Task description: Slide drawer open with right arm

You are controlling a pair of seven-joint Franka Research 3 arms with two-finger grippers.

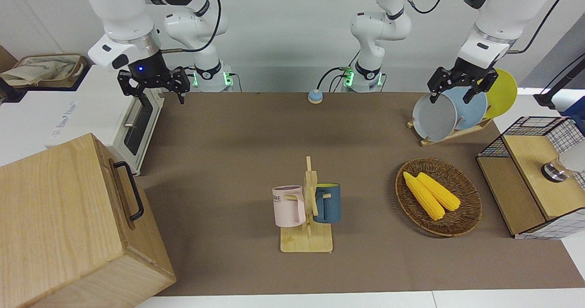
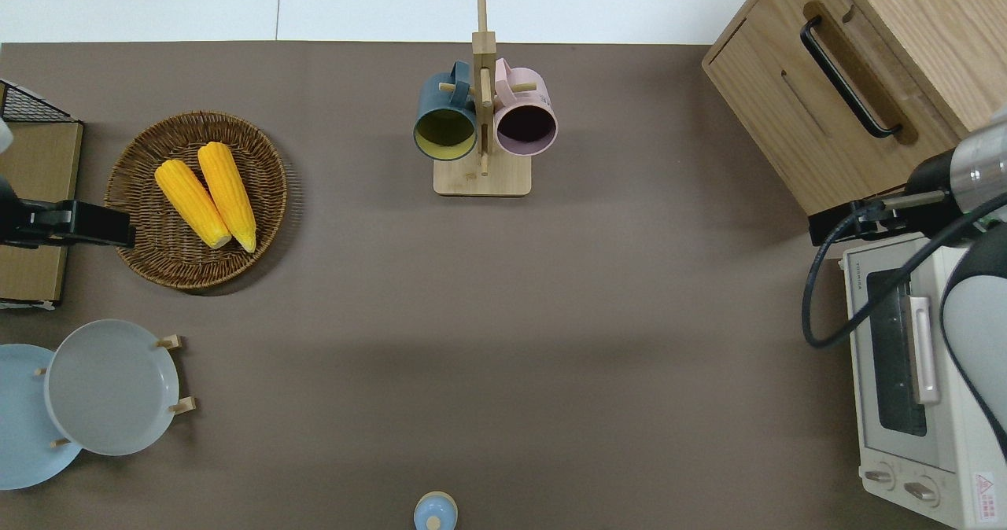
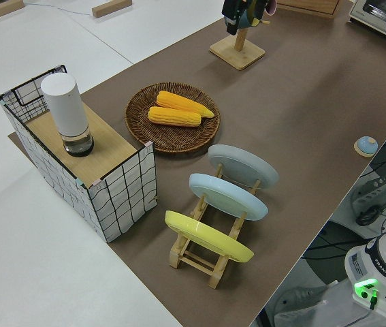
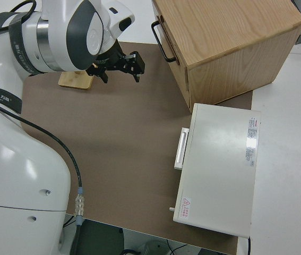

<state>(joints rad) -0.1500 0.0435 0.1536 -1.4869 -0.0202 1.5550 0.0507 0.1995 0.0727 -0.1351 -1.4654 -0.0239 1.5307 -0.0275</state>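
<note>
The drawer is the front of a big pale-wood box at the right arm's end of the table, and it sits flush in the box. Its black bar handle is free. My right gripper hangs open with nothing in it. It is over the mat beside the box's corner nearest the robots and the toaster oven's top corner, and apart from the handle. The left arm is parked with its gripper open.
A white toaster oven stands next to the box, nearer to the robots. A mug rack holds two mugs mid-table. A basket of corn, a plate rack and a wire-mesh box fill the left arm's end.
</note>
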